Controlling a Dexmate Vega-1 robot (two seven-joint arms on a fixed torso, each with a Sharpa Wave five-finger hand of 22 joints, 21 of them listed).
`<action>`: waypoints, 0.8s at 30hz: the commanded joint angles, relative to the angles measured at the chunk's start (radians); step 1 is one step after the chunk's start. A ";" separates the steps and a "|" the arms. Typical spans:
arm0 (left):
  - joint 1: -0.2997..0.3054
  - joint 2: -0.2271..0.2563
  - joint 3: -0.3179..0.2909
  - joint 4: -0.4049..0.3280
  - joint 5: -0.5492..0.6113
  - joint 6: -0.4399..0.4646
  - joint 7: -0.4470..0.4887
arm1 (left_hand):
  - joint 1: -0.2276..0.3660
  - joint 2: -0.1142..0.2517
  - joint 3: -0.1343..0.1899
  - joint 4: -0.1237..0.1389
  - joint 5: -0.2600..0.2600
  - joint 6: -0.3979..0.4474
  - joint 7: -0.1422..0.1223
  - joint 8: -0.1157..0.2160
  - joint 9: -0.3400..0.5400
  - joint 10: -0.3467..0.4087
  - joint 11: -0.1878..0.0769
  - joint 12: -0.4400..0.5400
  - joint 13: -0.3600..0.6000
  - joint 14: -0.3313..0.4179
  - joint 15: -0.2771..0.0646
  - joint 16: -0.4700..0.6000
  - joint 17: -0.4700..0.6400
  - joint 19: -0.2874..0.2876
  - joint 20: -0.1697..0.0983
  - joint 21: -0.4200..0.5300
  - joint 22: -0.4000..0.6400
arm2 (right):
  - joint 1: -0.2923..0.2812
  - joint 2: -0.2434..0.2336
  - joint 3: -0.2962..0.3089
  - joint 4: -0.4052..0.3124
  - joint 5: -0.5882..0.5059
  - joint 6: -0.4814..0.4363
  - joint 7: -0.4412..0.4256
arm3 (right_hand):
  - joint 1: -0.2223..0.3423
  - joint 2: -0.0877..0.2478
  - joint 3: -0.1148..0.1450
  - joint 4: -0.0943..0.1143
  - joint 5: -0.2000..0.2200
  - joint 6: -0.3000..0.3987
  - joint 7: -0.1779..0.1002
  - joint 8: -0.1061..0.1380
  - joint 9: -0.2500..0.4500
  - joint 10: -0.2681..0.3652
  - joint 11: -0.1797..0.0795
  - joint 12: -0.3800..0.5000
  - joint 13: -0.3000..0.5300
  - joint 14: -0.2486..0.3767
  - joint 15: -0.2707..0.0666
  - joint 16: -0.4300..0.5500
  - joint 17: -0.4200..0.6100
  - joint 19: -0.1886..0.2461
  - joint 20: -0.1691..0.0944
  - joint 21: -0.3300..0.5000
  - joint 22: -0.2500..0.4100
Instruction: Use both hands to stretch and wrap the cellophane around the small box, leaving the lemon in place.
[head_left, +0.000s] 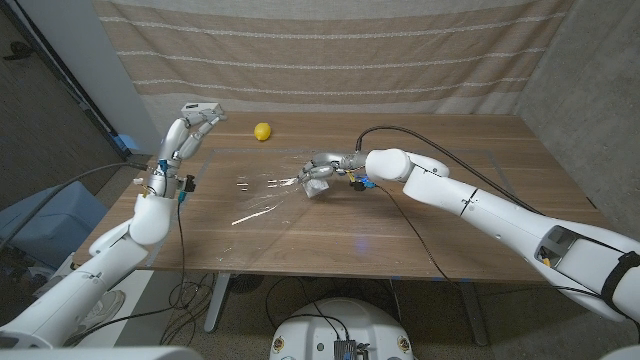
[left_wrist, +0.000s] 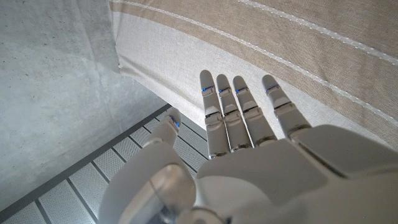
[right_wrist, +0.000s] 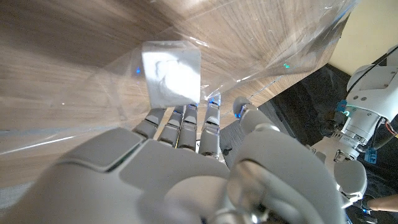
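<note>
The right hand (head_left: 322, 170) reaches in over the middle of the wooden table (head_left: 480, 210), and its fingers (right_wrist: 186, 124) stretch out toward the small box (head_left: 318, 187), a pale white cube that sits just beyond the fingertips under a sheet of clear cellophane (head_left: 262, 198). In the right wrist view the film drapes over the box and across the fingers, which look extended and side by side; whether they pinch the film or merely touch it cannot be told. From the box the cellophane trails away from the right fingers across the table toward the left arm, lying crumpled and shiny on the wood. The left hand (head_left: 192, 128) is raised above the table's left edge, well apart from the film; its fingers (left_wrist: 239, 112) are straight, slightly apart and hold nothing, pointing toward the striped cloth (left_wrist: 298, 56) that hangs behind the table. The lemon (head_left: 262, 131) lies near the back edge, between the two hands, beyond the left fingertips and clear of the cellophane.
</note>
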 joint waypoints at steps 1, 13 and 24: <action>-0.025 0.011 0.054 0.032 -0.053 0.042 -0.131 | 0.001 0.009 0.006 -0.001 0.005 0.009 0.002 0.008 0.003 0.007 0.006 0.006 0.002 0.018 0.001 0.006 0.001 0.009 0.000 0.005 0.002 | -0.041 -0.035 0.028 -0.076 -0.091 -0.016 -0.047 | 0.038 -0.007 0.015 -0.033 -0.008 0.009 -0.004 0.003 0.001 0.004 -0.007 0.005 0.001 0.029 0.003 0.016 -0.017 0.036 0.004 -0.002 0.002; -0.088 -0.003 0.120 0.108 -0.104 0.011 -0.203 | -0.008 0.014 0.005 0.007 0.004 0.008 0.008 0.005 0.003 0.003 0.005 0.003 0.002 0.019 0.005 0.003 0.003 0.004 0.006 0.005 0.004 | -0.122 -0.081 0.093 -0.159 -0.132 0.085 -0.142 | 0.215 -0.030 0.084 -0.069 -0.008 0.070 -0.036 0.010 -0.001 0.059 -0.043 0.016 -0.003 0.133 -0.014 0.044 -0.058 0.159 0.028 -0.011 0.003; -0.134 -0.011 0.161 0.172 -0.172 -0.007 -0.279 | -0.021 0.023 0.002 0.021 0.003 0.005 0.013 0.002 0.003 0.006 0.010 0.002 0.002 0.024 0.011 0.003 0.006 0.005 0.007 0.006 0.005 | -0.182 -0.134 0.105 -0.292 -0.321 0.044 -0.168 | 0.423 -0.125 0.153 -0.049 0.029 -0.241 -0.169 -0.026 0.001 -0.146 -0.090 -0.025 0.004 0.039 -0.026 0.007 -0.045 0.146 0.012 -0.086 0.005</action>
